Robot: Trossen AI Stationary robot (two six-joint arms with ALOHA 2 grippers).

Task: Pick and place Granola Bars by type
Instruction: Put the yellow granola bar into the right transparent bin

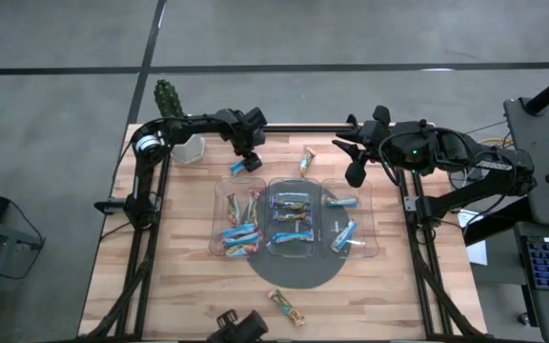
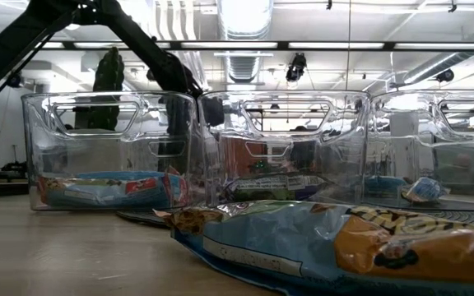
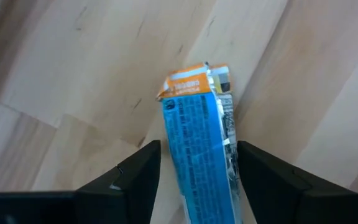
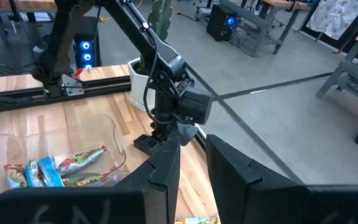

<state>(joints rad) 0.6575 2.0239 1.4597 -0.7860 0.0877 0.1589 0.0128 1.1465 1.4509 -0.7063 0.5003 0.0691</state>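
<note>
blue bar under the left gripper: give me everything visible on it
The blue bar is a small wrapped granola bar, glossy blue film with white print and an orange end panel, its crimped end slightly crumpled. It lies flat on the wooden table, just behind the clear tray. The left gripper straddles it with jaws open; contact isn't clear.

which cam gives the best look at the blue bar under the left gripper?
Left wrist view: the blue bar fills the frame, lying on the wood between the left gripper's open fingers. High view shows it only as a small blue sliver beside the clear tray. In the low and right wrist views I can't make it out.
</note>
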